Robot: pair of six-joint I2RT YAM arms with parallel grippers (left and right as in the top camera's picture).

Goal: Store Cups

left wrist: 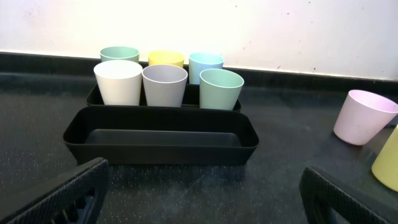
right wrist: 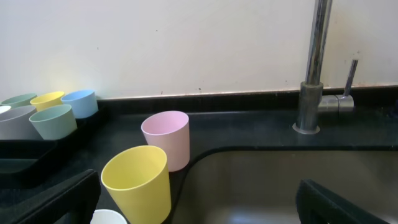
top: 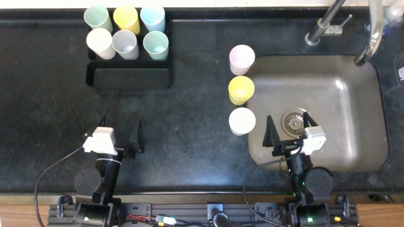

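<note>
- Three loose cups stand upright and mouth-up in a line on the worktop (top: 189, 126), along the left rim of the sink (top: 353, 161): pink cup (top: 242, 58), yellow cup (top: 241, 89), white cup (top: 242, 121).
- The cups sit close together, so there's little finger room between neighbours.
- They look like matte moulded plastic tumblers: round, tapering to a narrower base, thin rim. Likely light and stiff, not fragile.
- Smooth tapered walls could slide up out of a squeeze, and a light cup tips easily if nudged.
- Best hold, I'd say, is a rim pinch with one finger inside and one outside. Failing that, across the body just under the rim.
- Six pastel cups (top: 125, 44) of the same type already stand in the black tray's rear rows. The front compartment (top: 129, 79) is empty: plain black plastic, rectangular, low walls.
- Left gripper (top: 120, 124): fingers spread wide, empty, facing the tray from well apart.
- Right gripper (top: 289, 124): fingers spread wide, empty, over the sink's left part near the white cup.
- The worktop is dark speckled stone and the sink brushed steel.
</note>
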